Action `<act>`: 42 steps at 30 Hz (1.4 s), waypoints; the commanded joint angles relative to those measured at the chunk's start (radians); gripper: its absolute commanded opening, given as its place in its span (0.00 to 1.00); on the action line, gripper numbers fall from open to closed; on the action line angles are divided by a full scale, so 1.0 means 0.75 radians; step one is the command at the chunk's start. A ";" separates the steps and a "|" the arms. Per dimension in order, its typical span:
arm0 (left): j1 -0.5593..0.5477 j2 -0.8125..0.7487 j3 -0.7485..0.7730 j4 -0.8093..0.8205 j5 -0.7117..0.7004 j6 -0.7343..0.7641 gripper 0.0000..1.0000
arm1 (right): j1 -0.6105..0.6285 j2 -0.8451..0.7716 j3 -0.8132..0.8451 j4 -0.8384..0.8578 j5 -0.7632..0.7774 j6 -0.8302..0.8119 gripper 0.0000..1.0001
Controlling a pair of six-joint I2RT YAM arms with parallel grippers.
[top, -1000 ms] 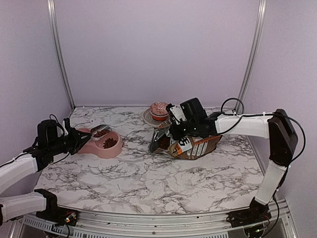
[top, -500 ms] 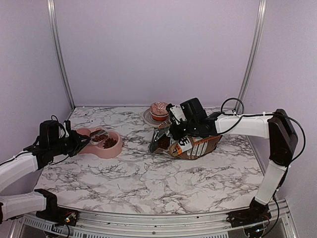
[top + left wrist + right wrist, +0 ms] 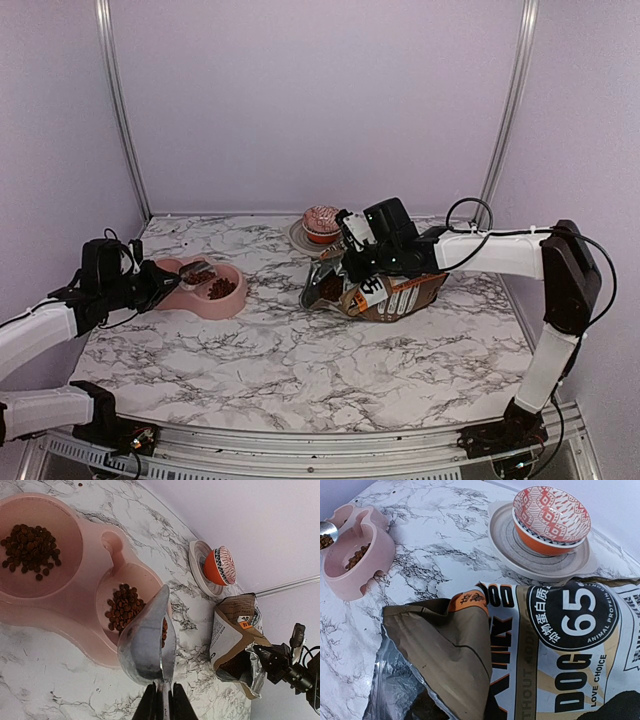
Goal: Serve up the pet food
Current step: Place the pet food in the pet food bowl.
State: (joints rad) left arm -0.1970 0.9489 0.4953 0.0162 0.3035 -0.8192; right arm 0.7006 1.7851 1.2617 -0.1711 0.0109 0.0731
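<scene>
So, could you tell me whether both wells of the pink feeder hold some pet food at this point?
Yes, in the left wrist view the pink feeder has pet food lying in both of its wells.

The bottom edge of the left wrist view cuts off the left claw. The scoop shows mostly its back, hiding much of its inside and part of the pet food in the pink double bowl, which runs off the left edge. The right wrist view crops the bag at right and bottom, and its mouth is too dark to read. From above, the right claw blends into the bag.
</scene>
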 commanded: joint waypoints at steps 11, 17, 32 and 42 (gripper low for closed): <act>0.006 0.117 0.131 -0.078 -0.063 0.142 0.00 | -0.042 -0.044 0.001 0.071 0.122 -0.032 0.00; 0.005 0.149 0.129 -0.071 -0.074 0.161 0.00 | -0.042 -0.042 0.002 0.071 0.123 -0.032 0.00; 0.005 0.227 0.133 -0.038 -0.071 0.188 0.00 | -0.041 -0.036 0.004 0.069 0.128 -0.037 0.00; 0.006 0.239 0.161 -0.083 -0.082 0.212 0.00 | -0.042 -0.038 0.004 0.071 0.130 -0.039 0.00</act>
State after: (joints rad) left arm -0.1970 1.1244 0.5659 -0.0341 0.2527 -0.6872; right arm 0.7010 1.7851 1.2572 -0.1654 0.0250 0.0650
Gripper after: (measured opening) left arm 0.095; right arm 0.004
